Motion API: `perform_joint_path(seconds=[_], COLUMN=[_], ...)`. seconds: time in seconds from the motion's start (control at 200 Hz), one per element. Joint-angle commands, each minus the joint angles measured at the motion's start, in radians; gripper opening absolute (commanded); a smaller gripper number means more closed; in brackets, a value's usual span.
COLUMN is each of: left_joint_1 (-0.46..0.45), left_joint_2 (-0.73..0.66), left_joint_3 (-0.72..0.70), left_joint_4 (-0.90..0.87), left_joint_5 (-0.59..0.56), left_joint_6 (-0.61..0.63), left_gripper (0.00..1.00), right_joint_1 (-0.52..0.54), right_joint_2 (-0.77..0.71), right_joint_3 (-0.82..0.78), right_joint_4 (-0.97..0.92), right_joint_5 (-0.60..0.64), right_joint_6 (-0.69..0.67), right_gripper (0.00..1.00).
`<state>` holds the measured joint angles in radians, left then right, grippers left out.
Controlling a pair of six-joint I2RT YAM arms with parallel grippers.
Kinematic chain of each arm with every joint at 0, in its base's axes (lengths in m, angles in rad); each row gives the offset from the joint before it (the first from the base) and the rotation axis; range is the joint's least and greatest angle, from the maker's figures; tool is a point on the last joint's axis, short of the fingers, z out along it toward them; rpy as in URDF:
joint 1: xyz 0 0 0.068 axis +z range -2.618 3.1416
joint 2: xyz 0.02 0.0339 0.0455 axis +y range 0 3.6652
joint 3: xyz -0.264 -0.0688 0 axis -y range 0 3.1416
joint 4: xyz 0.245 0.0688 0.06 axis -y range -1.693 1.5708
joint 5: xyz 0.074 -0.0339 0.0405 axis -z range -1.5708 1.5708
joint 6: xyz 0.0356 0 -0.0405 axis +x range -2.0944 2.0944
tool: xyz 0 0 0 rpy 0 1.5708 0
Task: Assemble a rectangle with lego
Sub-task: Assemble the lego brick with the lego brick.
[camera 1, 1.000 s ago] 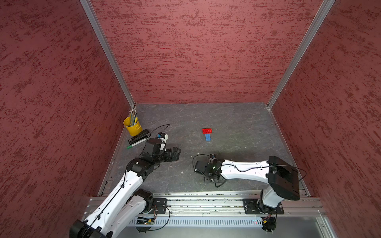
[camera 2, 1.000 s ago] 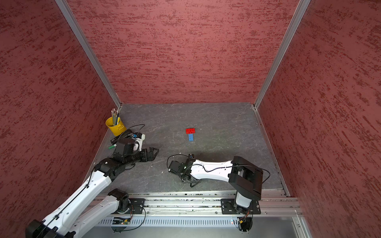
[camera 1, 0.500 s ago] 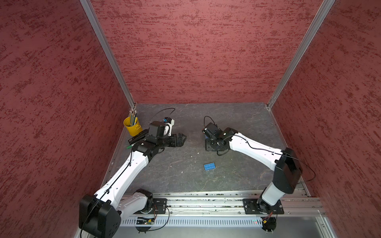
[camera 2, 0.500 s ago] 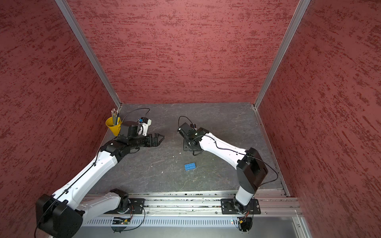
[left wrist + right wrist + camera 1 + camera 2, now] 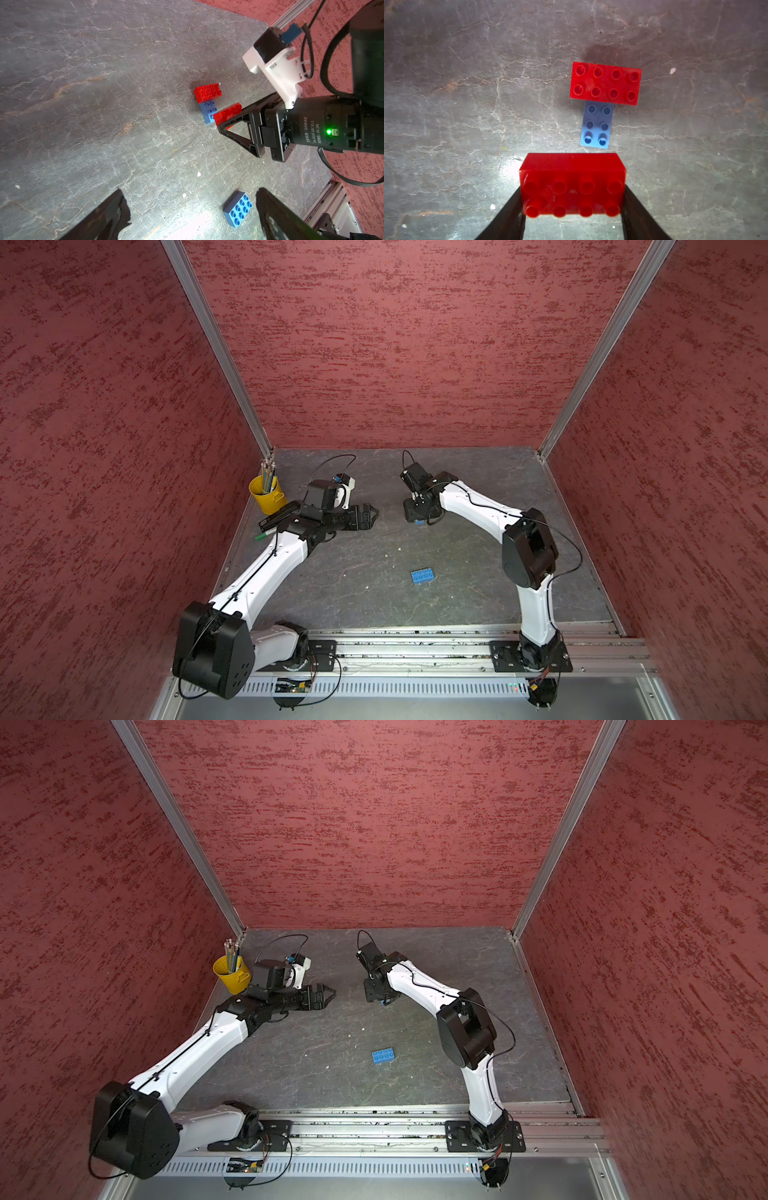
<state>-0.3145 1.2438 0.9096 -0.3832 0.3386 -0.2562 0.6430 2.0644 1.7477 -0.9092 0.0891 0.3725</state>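
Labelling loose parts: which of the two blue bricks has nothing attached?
The blue brick lying alone, apart from the others, all eight studs bare. The other blue brick has a red brick sitting across one end.

Back-left corner of table [image 5: 353, 597]: cup [image 5: 266, 499]. Front centre, well apart from the rest: lone brick [image 5: 422, 576]. Mid-back: crosswise brick [image 5: 605, 83] on one end of lower brick [image 5: 597, 126]; near the other end, held brick [image 5: 572, 176] gripped in right gripper [image 5: 572, 199].
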Motion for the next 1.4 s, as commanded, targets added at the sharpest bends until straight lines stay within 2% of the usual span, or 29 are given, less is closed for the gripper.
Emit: perform_joint_path(seconds=[0.0, 0.691, 1.392], left_joint_1=[-0.016, -0.033, -0.033], left_joint_2=[0.02, 0.07, 0.078], left_joint_3=[0.026, 0.029, 0.029], left_joint_4=[0.04, 0.038, 0.028], left_joint_5=[-0.001, -0.024, -0.035], left_joint_6=[0.003, 0.002, 0.004], left_gripper=[1.0, 1.0, 1.0], right_joint_1=[-0.022, -0.057, -0.063], right_joint_2=[0.018, 0.098, 0.167], right_joint_3=[0.022, 0.018, 0.131], right_joint_4=[-0.01, 0.052, 0.001], right_joint_5=[0.001, -0.024, 0.011], right_joint_6=[-0.035, -0.061, -0.083], right_gripper=[0.52, 0.52, 0.52])
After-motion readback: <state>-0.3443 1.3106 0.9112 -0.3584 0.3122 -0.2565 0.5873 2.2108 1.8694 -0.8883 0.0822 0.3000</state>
